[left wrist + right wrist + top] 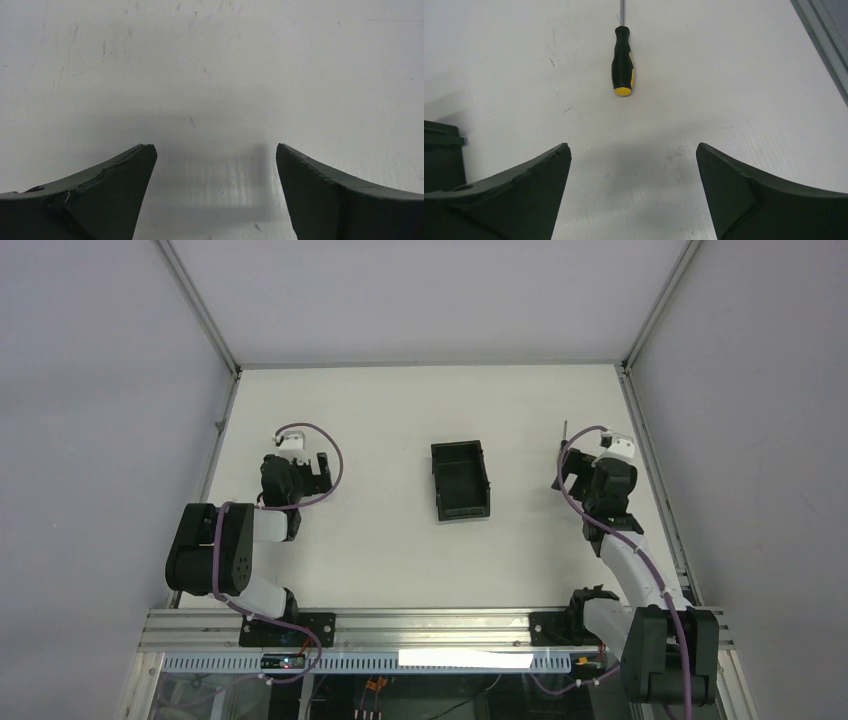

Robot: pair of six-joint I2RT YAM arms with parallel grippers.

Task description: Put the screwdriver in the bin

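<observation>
Far right on the white table, the slim black-and-yellow screwdriver lies flat just beyond my right gripper, jaws wide, nothing held. Small black plastic bin sits mid-table. My worry: it rolls away as the jaws close.

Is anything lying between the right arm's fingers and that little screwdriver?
No. The right wrist view shows only bare white table between the right arm's fingers and the screwdriver.
</observation>
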